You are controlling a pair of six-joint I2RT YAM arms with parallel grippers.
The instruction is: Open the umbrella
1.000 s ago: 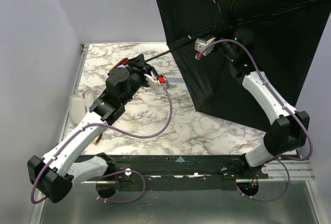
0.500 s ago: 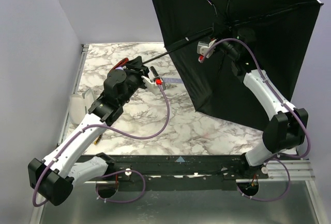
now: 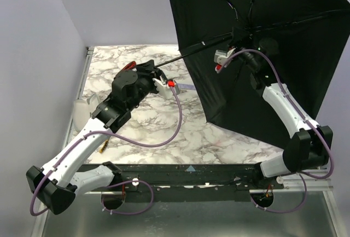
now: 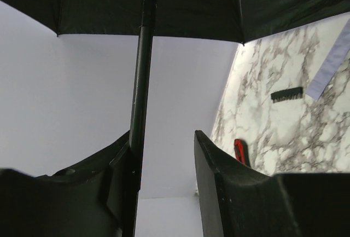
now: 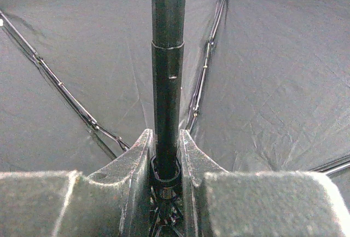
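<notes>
The umbrella (image 3: pixel 273 56) hung over the far right corner of the bench (image 3: pixel 158 133), its canopy spread wide and the black lining turned toward the left arm, so the opening looked all but done. It stood clear of the marble because both arms carried it. The right tool (image 5: pixel 165 152) was clamped on the shaft (image 4: pixel 143 84) right at the hub, probably to press the runner home until it latched. The left tool (image 4: pixel 164 138), near the far edge and left of its middle, steadied the handle end. Its fingers stood apart with the shaft along one inner face; whether they pinched anything lower could not be told. The thin ribs (image 5: pixel 205 73) lay taut against the lining.
</notes>
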